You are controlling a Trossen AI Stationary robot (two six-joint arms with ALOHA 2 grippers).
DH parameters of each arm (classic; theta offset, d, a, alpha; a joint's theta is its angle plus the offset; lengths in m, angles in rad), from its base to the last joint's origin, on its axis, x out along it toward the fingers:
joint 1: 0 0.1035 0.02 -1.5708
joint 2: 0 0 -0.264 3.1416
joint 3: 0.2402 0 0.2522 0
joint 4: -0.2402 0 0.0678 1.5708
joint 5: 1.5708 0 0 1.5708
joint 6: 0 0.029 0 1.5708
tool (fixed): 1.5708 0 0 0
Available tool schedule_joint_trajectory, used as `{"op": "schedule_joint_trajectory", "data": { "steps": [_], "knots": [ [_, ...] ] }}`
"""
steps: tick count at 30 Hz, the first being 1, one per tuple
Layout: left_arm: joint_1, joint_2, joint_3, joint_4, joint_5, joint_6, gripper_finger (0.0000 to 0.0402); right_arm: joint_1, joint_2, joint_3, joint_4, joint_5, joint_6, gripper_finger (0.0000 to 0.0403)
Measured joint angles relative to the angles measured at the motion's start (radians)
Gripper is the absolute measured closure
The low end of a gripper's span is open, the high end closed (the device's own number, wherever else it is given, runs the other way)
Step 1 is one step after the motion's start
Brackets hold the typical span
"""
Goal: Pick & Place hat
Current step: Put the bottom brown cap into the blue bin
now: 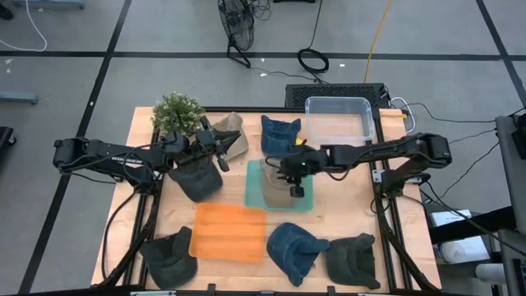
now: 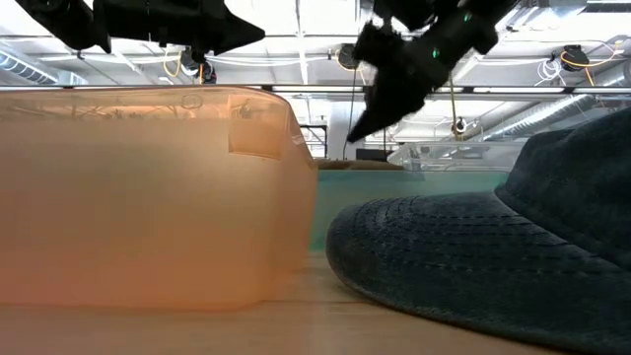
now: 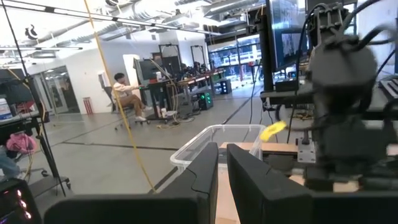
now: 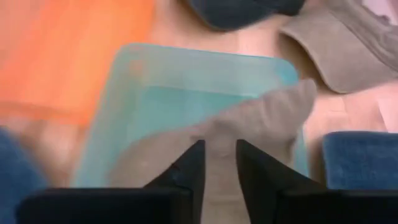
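A beige hat (image 4: 261,118) lies inside the teal bin (image 1: 261,199) at the table's middle, its crown against the bin's floor. My right gripper (image 4: 219,163) hangs a little above that hat (image 1: 275,182). It points down at a slant, its fingers are apart, and nothing is between them. In the low view the right gripper (image 2: 357,126) shows dark above the teal bin (image 2: 414,177). My left gripper (image 3: 222,174) is held up at the table's left-middle (image 1: 222,154), pointing about level, its fingers together with nothing between them. A dark grey hat (image 1: 197,179) lies below it.
An orange bin (image 1: 228,233) stands near the front and a clear bin (image 1: 339,119) at the far right. Loose hats: khaki (image 1: 234,136) and blue (image 1: 279,131) at the back, blue (image 1: 296,247) and two dark ones (image 1: 168,259) (image 1: 353,259) in front. A plant (image 1: 177,113) is far left.
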Motion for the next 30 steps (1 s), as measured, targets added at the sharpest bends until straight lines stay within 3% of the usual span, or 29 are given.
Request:
{"op": "schedule_joint_trajectory", "data": {
  "steps": [5, 11, 14, 23, 30],
  "knots": [
    [0.000, 0.000, 0.000, 0.002, 0.000, 0.000, 0.0355, 0.066, -0.008, -0.040, -0.010, -0.013, 0.000, 0.0275],
    [0.000, 0.000, 0.000, 0.006, 0.000, -0.002, 0.0355, 0.087, 0.017, -0.072, 0.008, 0.140, -0.011, 0.0247],
    [0.000, 0.000, 0.000, 0.006, 0.000, -0.004, 0.0355, 0.087, 0.015, -0.072, 0.035, 0.159, -0.008, 0.0242],
    [0.000, 0.000, 0.000, 0.006, 0.000, -0.002, 0.0355, 0.087, 0.016, -0.072, 0.035, 0.025, -0.003, 0.0282],
    [0.000, 0.000, 0.000, 0.006, 0.000, -0.003, 0.0355, 0.083, 0.016, -0.071, 0.018, 0.029, 0.023, 0.0311]
  ]
}}
